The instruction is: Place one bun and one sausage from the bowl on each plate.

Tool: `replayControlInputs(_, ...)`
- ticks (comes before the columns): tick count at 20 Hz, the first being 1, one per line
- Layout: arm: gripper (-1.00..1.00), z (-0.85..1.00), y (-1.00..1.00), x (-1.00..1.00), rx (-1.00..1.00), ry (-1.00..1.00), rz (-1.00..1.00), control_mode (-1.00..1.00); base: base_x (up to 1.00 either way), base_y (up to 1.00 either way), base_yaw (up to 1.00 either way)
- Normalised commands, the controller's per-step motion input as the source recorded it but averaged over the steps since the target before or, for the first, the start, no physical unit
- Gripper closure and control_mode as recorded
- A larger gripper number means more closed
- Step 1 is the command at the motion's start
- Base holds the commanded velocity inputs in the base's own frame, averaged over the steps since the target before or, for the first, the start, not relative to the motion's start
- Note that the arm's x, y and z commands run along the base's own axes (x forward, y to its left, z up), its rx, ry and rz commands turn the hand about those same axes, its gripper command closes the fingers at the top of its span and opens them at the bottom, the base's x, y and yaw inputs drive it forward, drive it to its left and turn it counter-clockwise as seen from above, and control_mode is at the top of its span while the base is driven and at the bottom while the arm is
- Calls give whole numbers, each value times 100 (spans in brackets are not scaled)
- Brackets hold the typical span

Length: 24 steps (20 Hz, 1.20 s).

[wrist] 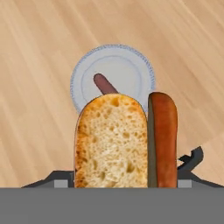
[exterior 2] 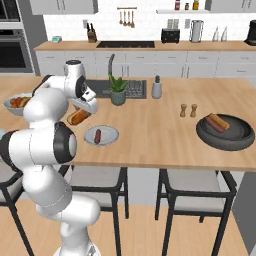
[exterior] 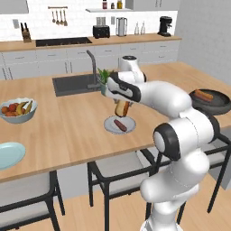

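My gripper (exterior: 122, 107) (exterior 2: 78, 116) is shut on a bun (wrist: 111, 140) and holds it a little above the island counter. In the hand view the bun shows its toasted cut face and its brown crust, with the dark fingers at the bottom of the view. Directly below lies a pale grey-blue plate (exterior: 130, 129) (exterior 2: 108, 137) (wrist: 129, 70) with one sausage (exterior: 120, 125) (exterior 2: 98, 135) (wrist: 104, 84) on it. A second plate (exterior: 8, 154) lies bare at the counter's left end. The dark bowl (exterior: 215, 106) (exterior 2: 226, 143) sits at the right end and holds a sausage (exterior: 204, 95) and a bun (exterior 2: 219, 121).
A fruit bowl (exterior: 18, 116) (exterior 2: 11, 106) stands on the left of the counter. Behind the plate are a potted plant (exterior 2: 118, 89), the sink (exterior: 74, 84) with its tap and a soap bottle (exterior 2: 157, 87). Two small shakers (exterior 2: 188, 110) stand near the dark bowl. Stools (exterior 2: 192, 182) line the near edge.
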Motion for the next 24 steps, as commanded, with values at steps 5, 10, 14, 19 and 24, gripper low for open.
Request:
replayControlInputs(5,100,-26,0,73,0,18,0,-100,0,0,0)
replayControlInputs(10,100,-69,-20,61,11,13,-13,-100,0,0,0)
replayControlInputs(14,100,-63,-33,25,26,10,-11,-100,0,0,0)
replayControlInputs(19,100,-63,-54,0,29,5,-3,-100,0,0,0)
replayControlInputs(24,100,-80,-8,-40,16,0,-6,-100,0,0,0)
